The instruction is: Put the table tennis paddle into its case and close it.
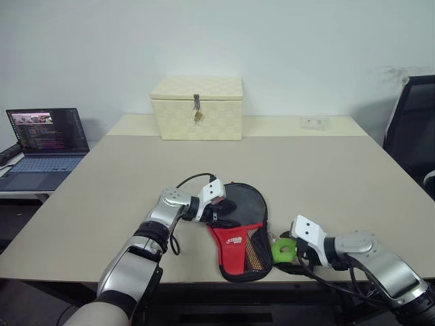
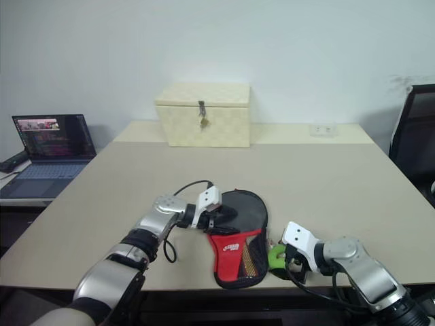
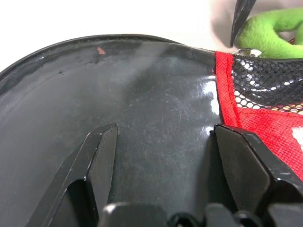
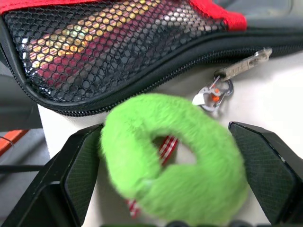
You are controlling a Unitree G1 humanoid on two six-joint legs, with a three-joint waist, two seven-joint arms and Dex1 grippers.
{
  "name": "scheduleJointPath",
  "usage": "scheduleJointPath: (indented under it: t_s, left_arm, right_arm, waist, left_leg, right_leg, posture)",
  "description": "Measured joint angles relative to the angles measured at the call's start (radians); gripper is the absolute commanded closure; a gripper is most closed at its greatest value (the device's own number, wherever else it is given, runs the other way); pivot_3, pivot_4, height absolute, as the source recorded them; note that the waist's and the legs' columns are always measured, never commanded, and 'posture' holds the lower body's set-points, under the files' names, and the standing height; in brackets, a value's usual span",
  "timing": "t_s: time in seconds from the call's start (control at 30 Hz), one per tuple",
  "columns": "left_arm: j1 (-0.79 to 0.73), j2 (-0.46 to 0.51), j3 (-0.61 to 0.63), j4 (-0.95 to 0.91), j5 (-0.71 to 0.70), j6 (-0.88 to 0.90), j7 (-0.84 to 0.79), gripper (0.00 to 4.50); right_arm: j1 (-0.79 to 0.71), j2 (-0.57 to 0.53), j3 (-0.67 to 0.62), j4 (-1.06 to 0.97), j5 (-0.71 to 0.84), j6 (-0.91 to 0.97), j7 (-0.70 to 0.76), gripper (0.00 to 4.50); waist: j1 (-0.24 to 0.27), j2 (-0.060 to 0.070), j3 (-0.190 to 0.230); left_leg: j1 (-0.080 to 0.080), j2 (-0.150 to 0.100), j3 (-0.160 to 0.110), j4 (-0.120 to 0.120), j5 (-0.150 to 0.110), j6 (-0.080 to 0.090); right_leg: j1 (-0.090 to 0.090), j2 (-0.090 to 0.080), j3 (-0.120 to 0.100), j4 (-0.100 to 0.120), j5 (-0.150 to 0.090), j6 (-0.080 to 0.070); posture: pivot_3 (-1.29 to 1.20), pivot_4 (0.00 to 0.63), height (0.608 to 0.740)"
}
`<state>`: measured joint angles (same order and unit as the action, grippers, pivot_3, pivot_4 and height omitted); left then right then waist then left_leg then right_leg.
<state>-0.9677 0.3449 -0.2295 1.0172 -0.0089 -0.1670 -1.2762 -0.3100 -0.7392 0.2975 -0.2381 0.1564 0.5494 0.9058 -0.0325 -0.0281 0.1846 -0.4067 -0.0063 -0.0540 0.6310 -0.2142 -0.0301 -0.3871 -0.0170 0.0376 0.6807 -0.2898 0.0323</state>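
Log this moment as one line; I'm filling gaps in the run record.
paddle: in case | left fingers: open, on case | right fingers: open around green fuzzy ring | zip: unclosed

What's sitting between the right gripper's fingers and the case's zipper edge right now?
A fuzzy green ring lies between the right gripper and the case; its small metal clip hangs by the zipper pull, as the right wrist view shows.

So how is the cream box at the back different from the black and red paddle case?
The cream woven box is blocky and stands tall; the paddle case is soft and lies flat. The box sits at the far end of the table, away from both pincers; the case lies at the near edge between them. The box has a metal latch; the case has a zip and a mesh pocket. Both rest on the table.
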Motion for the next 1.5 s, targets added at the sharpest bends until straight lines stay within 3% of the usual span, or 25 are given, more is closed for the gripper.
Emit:
scheduleJointPath:
  t_s: [0.1, 0.4, 0.47, 0.87, 1.5]
  left_arm:
    - [0.001, 0.000, 0.000, 0.000, 0.003, 0.000, -0.001, 0.95]
    - [0.003, -0.007, 0.001, 0.000, 0.008, -0.019, -0.002, 0.95]
    - [0.003, -0.012, 0.001, 0.000, 0.012, -0.022, -0.002, 0.95]
    - [-0.019, -0.050, 0.002, 0.054, 0.023, -0.040, -0.010, 0.95]
    - [-0.027, -0.060, -0.007, 0.094, 0.085, -0.191, -0.019, 0.95]
  right_arm:
    - [-0.006, 0.001, 0.000, 0.009, 0.003, -0.004, 0.013, 1.12]
    - [-0.011, -0.049, -0.046, 0.036, 0.014, 0.017, 0.044, 4.07]
    - [-0.011, -0.061, -0.051, 0.039, 0.014, 0.018, 0.054, 4.46]
    - [-0.126, -0.147, -0.049, 0.109, -0.015, -0.040, 0.192, 4.47]
    - [0.083, -0.199, -0.106, -0.241, 0.067, 0.075, 0.203, 4.47]
  waist:
    - [0.000, 0.000, 0.000]
    - [0.002, 0.000, 0.000]
    - [0.002, 0.000, 0.000]
    - [0.003, 0.000, 0.000]
    - [0.007, 0.001, -0.003]
  left_leg:
    - [0.001, 0.000, 0.000, 0.000, 0.000, 0.000]
    - [0.000, -0.001, 0.000, 0.000, 0.000, 0.000]
    - [0.000, -0.001, 0.000, 0.000, 0.000, 0.000]
    - [0.000, -0.001, 0.000, 0.000, 0.000, 0.000]
    - [0.002, -0.002, -0.001, 0.000, 0.000, 0.001]
  right_leg:
    - [0.001, 0.000, 0.000, 0.000, 0.000, 0.001]
    - [0.001, -0.001, 0.000, 0.000, 0.001, 0.000]
    - [0.001, -0.001, 0.000, 0.000, 0.001, 0.000]
    - [0.001, -0.001, 0.000, 0.000, 0.001, 0.000]
    - [0.004, -0.002, -0.001, -0.001, 0.000, 0.001]
  posture:
    - [0.00, 0.150, 0.740]
    - [0.00, 0.150, 0.740]
    - [0.00, 0.150, 0.740]
    - [0.00, 0.150, 0.740]
    - [0.00, 0.150, 0.740]
